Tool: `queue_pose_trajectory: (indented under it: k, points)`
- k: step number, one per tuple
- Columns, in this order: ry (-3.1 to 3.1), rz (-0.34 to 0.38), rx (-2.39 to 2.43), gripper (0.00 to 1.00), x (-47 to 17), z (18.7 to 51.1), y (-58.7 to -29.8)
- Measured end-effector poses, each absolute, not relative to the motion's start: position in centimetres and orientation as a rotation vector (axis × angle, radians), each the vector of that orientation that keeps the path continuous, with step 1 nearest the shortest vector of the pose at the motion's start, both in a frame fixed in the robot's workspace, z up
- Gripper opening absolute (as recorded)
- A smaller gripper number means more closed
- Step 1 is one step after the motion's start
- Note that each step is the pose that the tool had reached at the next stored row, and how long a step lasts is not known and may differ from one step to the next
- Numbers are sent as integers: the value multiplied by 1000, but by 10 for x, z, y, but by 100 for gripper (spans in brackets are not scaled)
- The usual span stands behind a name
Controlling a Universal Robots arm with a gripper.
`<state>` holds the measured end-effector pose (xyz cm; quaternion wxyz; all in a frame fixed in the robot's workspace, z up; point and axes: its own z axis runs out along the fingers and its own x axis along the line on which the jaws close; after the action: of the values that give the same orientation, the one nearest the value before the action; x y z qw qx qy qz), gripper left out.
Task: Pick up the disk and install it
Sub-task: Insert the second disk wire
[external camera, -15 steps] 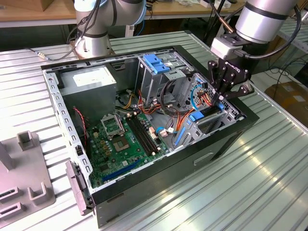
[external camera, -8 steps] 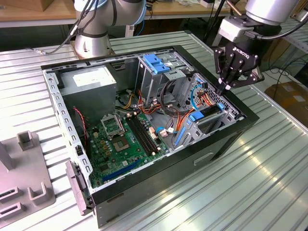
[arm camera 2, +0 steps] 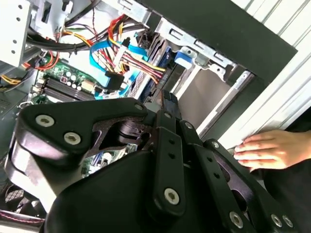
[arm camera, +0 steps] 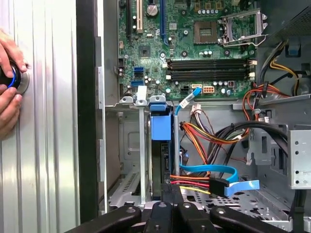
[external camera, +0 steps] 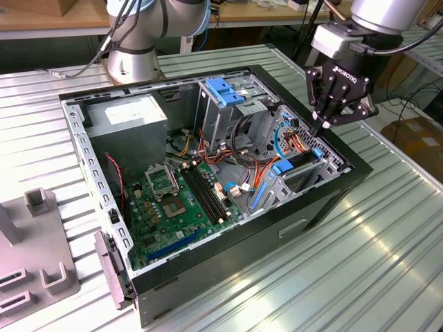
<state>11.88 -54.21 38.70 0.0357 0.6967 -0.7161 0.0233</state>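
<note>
Exterior view: the ribbed metal desk (external camera: 387,263) is carrying the open computer case (external camera: 228,277), and everything else is sitting inside or beside it. Inside the case, a grey box with a white sticker (external camera: 131,114) is lying at the far end and the motherboard (external camera: 173,207) is covering the floor. The disk (external camera: 302,160) is standing on edge in a bay at the case's near corner, between blue bracket ends. I am hanging my gripper (external camera: 324,126) just above it, my fingers (arm camera 2: 167,141) drawn narrow, gripping nothing I can see. I am judging the disk stiff, fairly heavy, smooth and shock-sensitive, best taken by its long metal edges. Its label is hidden; white lettering is showing on my gripper. A person's hand (arm camera 2: 265,150) is resting just outside the case.
</note>
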Motion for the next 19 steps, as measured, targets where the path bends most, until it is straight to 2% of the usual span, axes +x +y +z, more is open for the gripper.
queue_pose_trajectory:
  k: [5, 14, 15, 17, 18, 19]
  points:
    - [-2200, 72, 2140, 11, 118, 387, -517]
    - [-2186, 95, 2128, 11, 115, 393, -497]
    - [-2186, 95, 2129, 17, 115, 392, -496]
    - [-2186, 95, 2129, 17, 115, 391, -495]
    - [-2186, 95, 2129, 24, 115, 391, -494]
    - [-2186, 95, 2129, 24, 115, 390, -494]
